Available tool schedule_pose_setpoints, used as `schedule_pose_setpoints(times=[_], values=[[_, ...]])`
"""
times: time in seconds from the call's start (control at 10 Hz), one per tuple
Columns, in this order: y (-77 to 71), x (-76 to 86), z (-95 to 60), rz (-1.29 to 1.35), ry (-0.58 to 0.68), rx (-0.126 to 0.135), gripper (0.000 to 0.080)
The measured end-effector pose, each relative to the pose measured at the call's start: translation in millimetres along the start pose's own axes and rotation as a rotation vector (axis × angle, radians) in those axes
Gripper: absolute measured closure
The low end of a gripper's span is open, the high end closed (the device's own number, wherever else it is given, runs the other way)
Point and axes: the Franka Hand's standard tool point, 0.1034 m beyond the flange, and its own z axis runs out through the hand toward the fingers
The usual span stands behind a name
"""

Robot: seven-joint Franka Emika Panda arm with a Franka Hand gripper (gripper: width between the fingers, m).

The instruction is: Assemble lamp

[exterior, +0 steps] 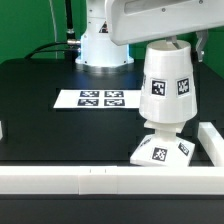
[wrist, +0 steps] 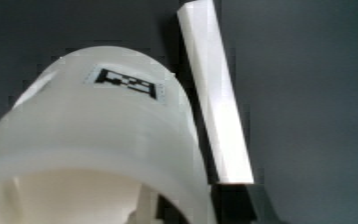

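The white tapered shade (exterior: 168, 85) stands upright with a tag on its side, over the flat square base (exterior: 160, 153) near the exterior view's right front corner. A short white neck (exterior: 165, 130) joins them; the bulb's round head is hidden inside the shade. My gripper (exterior: 166, 44) comes down from above onto the shade's top and is shut on it. In the wrist view the shade (wrist: 87, 130) fills the left half close up, with its tag (wrist: 126, 80) showing. One dark finger (wrist: 234, 205) lies against its side.
The marker board (exterior: 100, 98) lies flat at mid table. A white front wall (exterior: 90, 180) and a white right wall (exterior: 212, 140) border the black table; the right wall also shows in the wrist view (wrist: 211, 100). The robot's base (exterior: 100, 45) stands at the back.
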Motion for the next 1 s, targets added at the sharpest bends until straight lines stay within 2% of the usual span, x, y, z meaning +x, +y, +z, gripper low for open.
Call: schedule_pose_setpoints(times=[0.5, 0.6, 0.7, 0.8, 0.9, 1.0], values=[[10.5, 5.0, -5.8, -0.067, 0.034, 0.001, 0.0753], [11.3, 5.9, -8.4, -0.065, 0.038, 0.003, 0.0520], [13.1, 7.0, -11.1, -0.070, 0.042, 0.004, 0.0520], [16.7, 7.7, -16.0, -0.072, 0.043, 0.006, 0.0350], [19.3, 6.9, -22.6, -0.074, 0.040, 0.010, 0.0213], [18.2, 1.4, -31.8, -0.063, 0.010, 0.008, 0.0128]])
